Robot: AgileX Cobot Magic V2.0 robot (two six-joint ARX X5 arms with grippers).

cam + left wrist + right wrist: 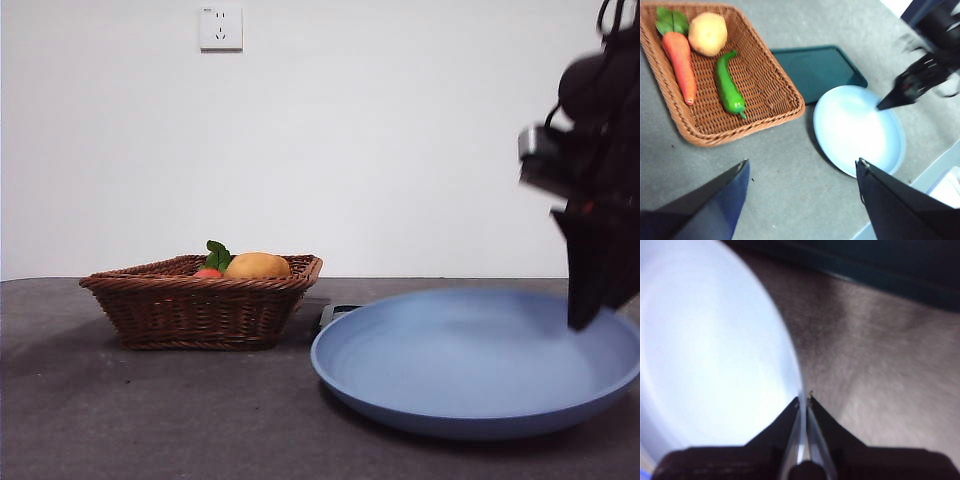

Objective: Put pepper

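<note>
Pepper (728, 84) lies in wicker basket (770, 85); right gripper (804, 401) pinches blue plate (700, 355) rim; left gripper (802, 170) hovers agape.

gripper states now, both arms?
Left gripper: open, empty, above the table.
Right gripper: shut on the blue plate's rim.

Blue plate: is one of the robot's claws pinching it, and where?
Yes. The right gripper is shut on the blue plate, pinching its rim. The left gripper is open and holds nothing.
</note>
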